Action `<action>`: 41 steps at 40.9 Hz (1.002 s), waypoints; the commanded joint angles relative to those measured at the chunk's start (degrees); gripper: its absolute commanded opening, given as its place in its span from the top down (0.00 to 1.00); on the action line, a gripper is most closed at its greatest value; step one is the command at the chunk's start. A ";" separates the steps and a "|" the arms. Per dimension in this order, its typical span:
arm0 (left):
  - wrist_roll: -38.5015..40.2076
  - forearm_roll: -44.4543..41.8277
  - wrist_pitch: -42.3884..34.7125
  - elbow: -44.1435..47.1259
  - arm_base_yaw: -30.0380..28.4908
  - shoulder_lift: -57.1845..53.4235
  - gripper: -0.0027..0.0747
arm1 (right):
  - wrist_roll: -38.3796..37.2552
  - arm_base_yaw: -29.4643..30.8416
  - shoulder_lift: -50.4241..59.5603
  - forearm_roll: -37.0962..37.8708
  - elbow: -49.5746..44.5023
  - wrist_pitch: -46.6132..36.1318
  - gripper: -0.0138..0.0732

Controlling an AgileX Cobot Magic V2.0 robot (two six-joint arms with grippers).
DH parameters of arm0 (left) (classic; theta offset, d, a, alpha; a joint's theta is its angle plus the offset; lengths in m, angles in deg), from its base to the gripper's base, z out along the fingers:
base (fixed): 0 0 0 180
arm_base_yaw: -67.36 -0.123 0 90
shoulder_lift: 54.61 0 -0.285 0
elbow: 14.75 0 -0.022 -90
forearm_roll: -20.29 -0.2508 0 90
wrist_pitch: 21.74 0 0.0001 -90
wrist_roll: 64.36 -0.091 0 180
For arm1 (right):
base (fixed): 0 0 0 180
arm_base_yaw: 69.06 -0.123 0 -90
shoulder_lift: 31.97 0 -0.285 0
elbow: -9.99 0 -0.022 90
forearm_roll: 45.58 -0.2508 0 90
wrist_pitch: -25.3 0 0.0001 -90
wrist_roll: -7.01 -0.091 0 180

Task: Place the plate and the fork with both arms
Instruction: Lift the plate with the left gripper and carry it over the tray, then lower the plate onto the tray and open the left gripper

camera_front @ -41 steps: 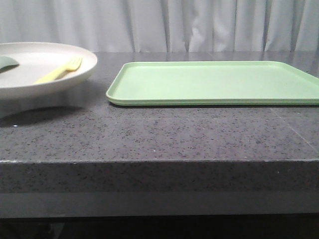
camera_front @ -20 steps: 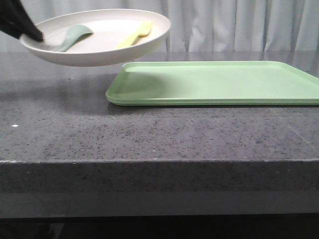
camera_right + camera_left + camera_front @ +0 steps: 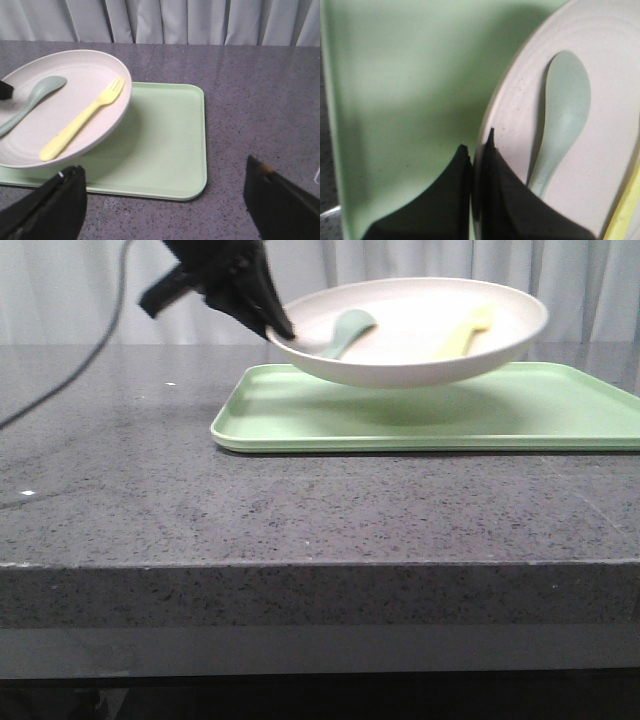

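Plate (image 3: 410, 335): held in the air in the upper centre of the front view, above the left part of the tray (image 3: 560, 410) and not touching it. It tips slightly, the gripped edge lower than the far edge.
Left gripper (image 3: 270, 318): clenched on the plate's rim at the upper left of the front view. In the left wrist view the two black fingers (image 3: 492, 200) sit closed with the rim pinched between them.
Right gripper (image 3: 165, 210): released and empty, its two fingers wide apart at the lower corners of the right wrist view, well apart from the plate.
Fork (image 3: 82, 125): lying loose inside the plate, centre left of the right wrist view, tines toward the curtain, handle toward the camera.
Spoon (image 3: 30, 100): also loose in the plate, just beside the fork toward the gripped rim.
Step, as I judge it: carrying the plate over the tray to set it down; the fork has not yet been taken out.
Risk 1: the plate hangs from a single pinch at one edge, so its weight could twist it in the fingers or pull it free.
Risk 2: more tilt or a sudden stop could slide the fork and spoon across or off the plate.
Risk 3: coming down tilted, the low edge could strike the tray first and jolt the cutlery.
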 commanded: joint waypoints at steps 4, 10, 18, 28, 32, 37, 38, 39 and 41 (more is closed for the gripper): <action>3.69 1.68 -0.54 -8.02 1.77 1.34 0.99 | 0.22 -0.08 -0.32 0.34 2.10 -3.97 0.09; 3.95 1.65 -0.93 -9.16 2.08 3.14 0.99 | 0.22 -0.08 -0.32 0.34 2.10 -3.97 0.09; 3.95 1.92 -1.58 -9.16 2.86 4.61 0.99 | 0.22 -0.08 -0.32 0.34 2.10 -3.97 0.09; 3.95 1.78 -2.77 -9.16 3.44 4.67 0.99 | 0.22 -0.08 -0.32 0.34 2.10 -3.90 0.09; 3.95 1.78 -2.77 -9.16 3.44 4.67 0.96 | 0.22 -0.08 -0.32 0.34 2.10 -3.90 0.09; 3.95 1.78 -2.89 -9.16 3.44 4.67 0.87 | 0.22 -0.08 -0.32 0.34 2.10 -3.90 0.09; 3.95 1.78 -3.11 -9.16 3.44 4.67 0.85 | 0.22 -0.08 -0.32 0.34 2.10 -3.90 0.09; 3.95 1.78 -3.23 -9.16 3.44 4.67 0.82 | 0.22 -0.08 -0.32 0.34 2.10 -3.90 0.09; 3.95 1.78 -3.32 -9.16 3.44 4.67 0.76 | 0.22 -0.08 -0.32 0.34 2.10 -3.90 0.09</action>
